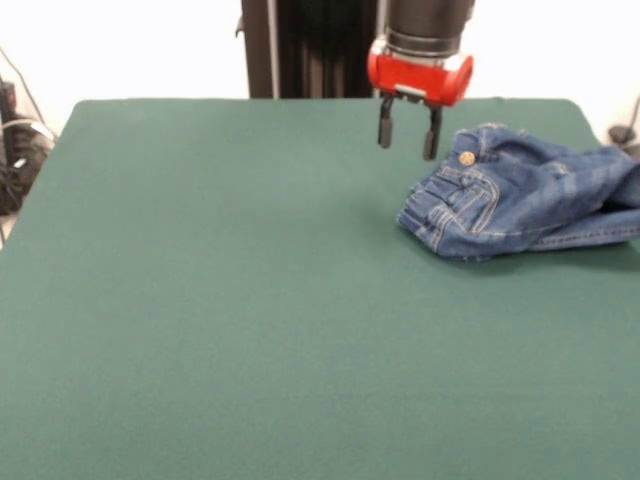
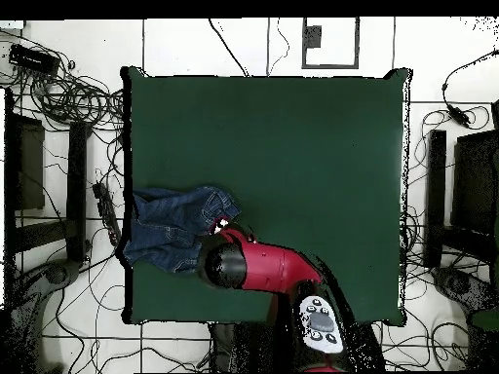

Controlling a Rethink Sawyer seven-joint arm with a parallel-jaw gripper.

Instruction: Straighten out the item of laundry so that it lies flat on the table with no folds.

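The item of laundry (image 1: 520, 195) is a small pair of blue denim jeans, bunched and folded at the right side of the table (image 1: 250, 300). A brass button shows near its waistband, and its legs run off past the right edge. In the overhead view the jeans (image 2: 171, 229) lie at the left edge of the table (image 2: 292, 146), partly hanging over it. My gripper (image 1: 407, 135) hangs open just left of the waistband, a little above the cloth, with nothing between its fingers. Seen from overhead, the arm's red and black wrist (image 2: 229, 265) hides the gripper.
Tangled cables (image 2: 68, 97) and dark equipment (image 2: 29, 166) line the floor on both sides of the table. A black box with cables (image 1: 15, 140) stands beyond the table's left edge in the front view. The green cloth stretches wide to the left of the jeans.
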